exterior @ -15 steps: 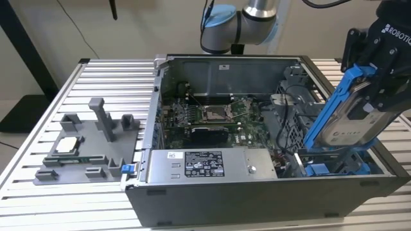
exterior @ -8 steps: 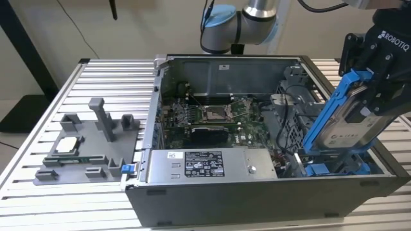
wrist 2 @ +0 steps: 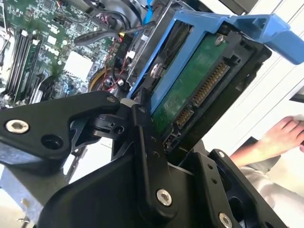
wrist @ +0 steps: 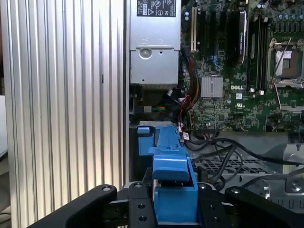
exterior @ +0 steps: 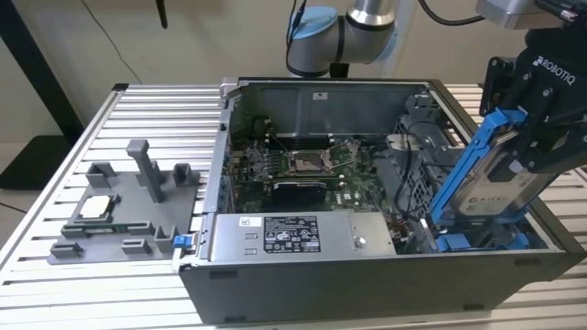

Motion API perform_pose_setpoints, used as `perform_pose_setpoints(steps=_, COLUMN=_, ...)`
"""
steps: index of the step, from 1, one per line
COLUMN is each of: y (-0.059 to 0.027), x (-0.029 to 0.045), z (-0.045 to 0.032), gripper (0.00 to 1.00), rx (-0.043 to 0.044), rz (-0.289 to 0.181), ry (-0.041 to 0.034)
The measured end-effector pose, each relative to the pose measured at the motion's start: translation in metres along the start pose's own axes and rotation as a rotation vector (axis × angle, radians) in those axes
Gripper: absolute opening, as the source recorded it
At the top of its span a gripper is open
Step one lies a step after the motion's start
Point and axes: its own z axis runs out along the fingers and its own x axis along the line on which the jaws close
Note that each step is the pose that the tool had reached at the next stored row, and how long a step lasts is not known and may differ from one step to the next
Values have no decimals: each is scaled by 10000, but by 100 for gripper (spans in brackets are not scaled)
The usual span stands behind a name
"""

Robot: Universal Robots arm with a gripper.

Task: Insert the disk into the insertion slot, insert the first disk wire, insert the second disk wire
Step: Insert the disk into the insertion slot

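My gripper (exterior: 539, 148) is shut on the disk (exterior: 495, 182), a silver drive with a white label in a bright blue carrier frame. The disk hangs steeply tilted over the open computer case's right end in the exterior view. Its lower end is down by the insertion slot (exterior: 469, 242), a grey bay with blue fittings. In the second wrist view the disk's green circuit side and connector (wrist 2: 194, 90) face the camera between my black fingers (wrist 2: 142, 137). The blue carrier (wrist: 173, 175) stands between the finger links in the first wrist view. Loose black cables (exterior: 408, 175) lie inside the case beside the bay.
The case holds a grey labelled power-supply box (exterior: 293, 237), a motherboard (exterior: 303, 168) and a perforated grey cage (wrist: 228, 166). A grey fixture (exterior: 119, 206) with a chip sits on the slatted table at the exterior view's left. A person's hand (wrist 2: 280, 135) rests outside the case.
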Motion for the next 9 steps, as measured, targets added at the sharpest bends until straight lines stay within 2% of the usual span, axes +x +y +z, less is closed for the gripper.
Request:
perform_pose_setpoints(steps=4, y=-9, x=0, z=55, gripper=0, rx=-1, rz=0, ry=-35)
perform_pose_setpoints(steps=9, y=-22, x=0, z=101, gripper=0, rx=-3, rz=-1, ry=-168)
